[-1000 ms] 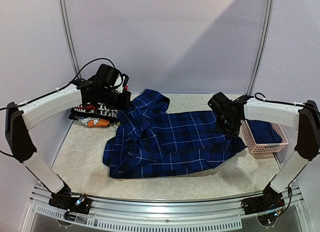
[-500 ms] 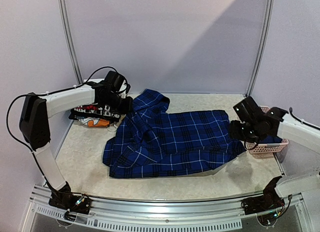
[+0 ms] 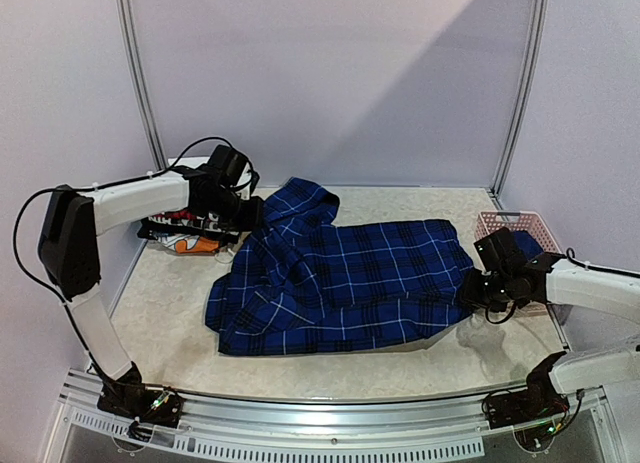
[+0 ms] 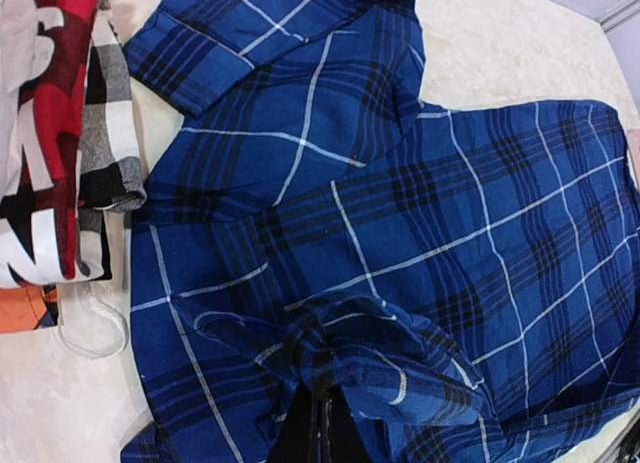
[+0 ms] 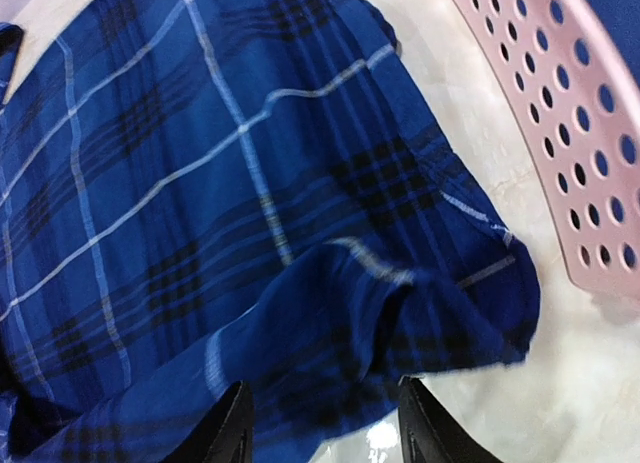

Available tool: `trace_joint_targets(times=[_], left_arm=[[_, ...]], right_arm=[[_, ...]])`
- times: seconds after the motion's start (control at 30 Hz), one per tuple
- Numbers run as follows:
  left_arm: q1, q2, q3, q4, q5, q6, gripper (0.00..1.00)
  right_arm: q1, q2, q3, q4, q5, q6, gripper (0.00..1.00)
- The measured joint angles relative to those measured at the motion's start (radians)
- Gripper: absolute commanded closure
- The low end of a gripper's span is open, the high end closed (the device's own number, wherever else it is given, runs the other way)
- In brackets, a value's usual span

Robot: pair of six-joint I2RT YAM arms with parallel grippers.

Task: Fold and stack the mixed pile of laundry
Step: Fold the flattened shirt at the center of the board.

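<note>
The dark-blue plaid shirt (image 3: pixel 340 283) lies spread across the middle of the table, its collar end bunched at the back left. My left gripper (image 3: pixel 248 213) is shut on a pinched fold of that shirt (image 4: pixel 330 353), and its fingertips (image 4: pixel 322 423) are pressed together under the cloth. My right gripper (image 3: pixel 472 293) is low at the shirt's near right corner (image 5: pixel 420 313). It is open, its fingers (image 5: pixel 232 428) standing apart on either side of the bunched hem. A plain dark-blue cloth (image 5: pixel 618 1) shows inside the basket; I see no print on it.
The pink lattice basket (image 3: pixel 508 221) stands at the right edge, right beside my right arm, and its wall (image 5: pixel 560 113) is close to the shirt corner. Folded white, black and red-lettered garments (image 3: pixel 185 231) are stacked at the left, touching the shirt (image 4: pixel 60 153).
My right arm has swung down and toward the near edge, from over the shirt's right side to its near right corner. My left gripper stays shut on the shirt, but has moved lower.
</note>
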Motion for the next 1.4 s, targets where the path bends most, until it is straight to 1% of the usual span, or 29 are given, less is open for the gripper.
trace_joint_targets(times=[0.1, 0.23, 0.4, 0.57, 0.67, 0.73, 0.87, 1.0, 1.1, 1.3, 1.4], left_arm=[[0.000, -0.013, -0.012, 0.000, 0.002, 0.000, 1.00], [0.000, -0.027, -0.021, 0.001, 0.008, 0.000, 1.00], [0.000, -0.039, -0.034, 0.001, 0.014, 0.000, 1.00], [0.000, -0.039, -0.034, 0.001, 0.019, 0.000, 1.00], [0.000, -0.039, -0.035, 0.002, 0.021, 0.000, 1.00], [0.000, -0.040, -0.038, 0.003, 0.024, 0.000, 1.00], [0.000, -0.043, -0.049, 0.006, 0.029, 0.000, 1.00], [0.000, -0.081, -0.069, 0.002, 0.037, -0.003, 1.00], [-0.002, -0.140, -0.082, -0.004, 0.039, -0.008, 1.00], [-0.013, -0.321, -0.087, -0.063, 0.005, -0.016, 1.00], [-0.014, -0.428, -0.085, -0.107, -0.033, -0.016, 1.00]], right_arm=[[-0.030, 0.055, -0.011, 0.044, -0.029, -0.009, 0.57], [-0.037, 0.093, -0.010, 0.078, -0.044, -0.024, 0.61], [-0.042, 0.101, -0.010, 0.080, -0.033, -0.034, 0.73], [-0.046, 0.119, -0.010, 0.076, -0.008, -0.035, 0.80], [-0.046, 0.123, -0.010, 0.075, 0.009, -0.035, 0.90], [-0.046, 0.130, -0.010, 0.076, 0.014, -0.036, 0.99], [-0.046, 0.145, -0.010, 0.074, 0.028, -0.037, 1.00], [-0.046, 0.135, 0.002, 0.036, 0.032, -0.043, 1.00], [-0.046, 0.063, 0.026, -0.042, 0.033, -0.047, 1.00], [-0.046, -0.232, 0.122, -0.227, 0.051, -0.058, 1.00], [-0.046, -0.344, 0.161, -0.295, 0.069, -0.061, 1.00]])
